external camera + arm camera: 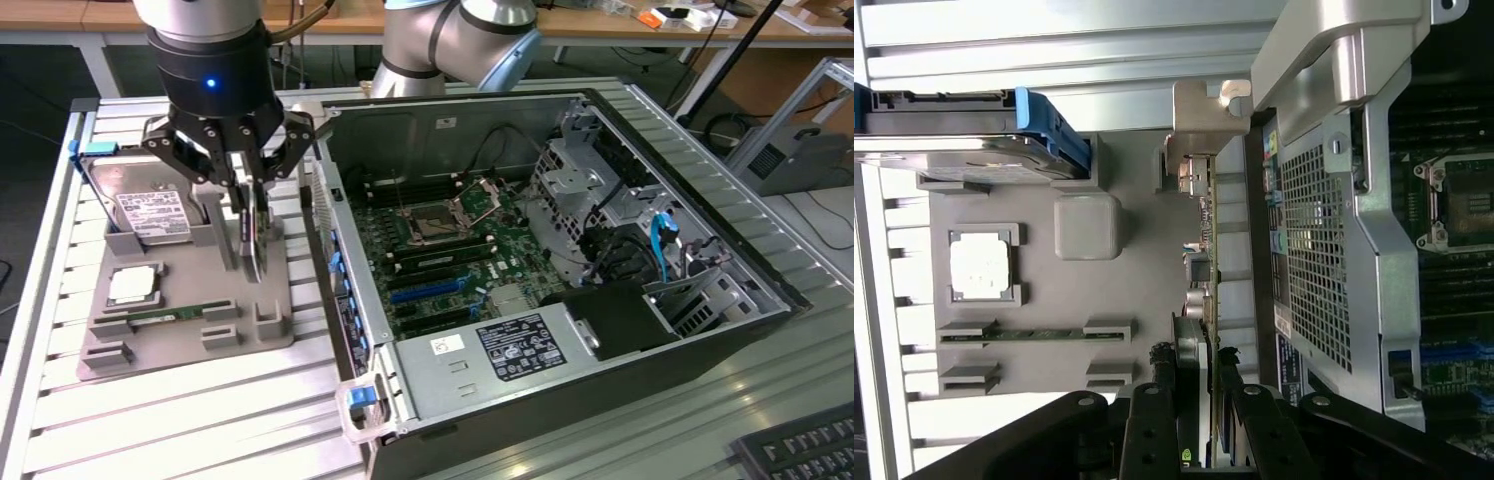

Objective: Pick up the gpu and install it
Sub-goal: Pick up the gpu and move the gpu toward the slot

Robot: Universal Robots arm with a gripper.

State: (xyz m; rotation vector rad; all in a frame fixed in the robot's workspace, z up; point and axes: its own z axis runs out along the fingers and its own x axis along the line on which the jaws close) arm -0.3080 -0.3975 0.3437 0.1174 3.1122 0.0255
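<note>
The gripper (pixel 248 212) is clamped on the gpu (pixel 258 255) — on edge over the grey tray (pixel 174 345), nine o'clock from the computer case (pixel 454 125) in the exterior view. A narrow hold could let it twist and snag.

**A:** What does the robot look like?

**B:** The arm (pixel 441 40) is built from thick silver-grey tubes. One joint has a rounded pale-blue cap (pixel 518 55).

**A:** And the far end?

**B:** The wrist (pixel 207 55) is a glossy black cylinder with one small blue light (pixel 204 82) glowing on its side. Below it is the claw (pixel 251 197), all black, made of two sets of angular hinged links (pixel 187 158).

**A:** Any finer detail?

**B:** In the wrist view the claw (pixel 1204 425) has matte black links, with round silver screws (pixel 1154 392) at the pivots.
</note>
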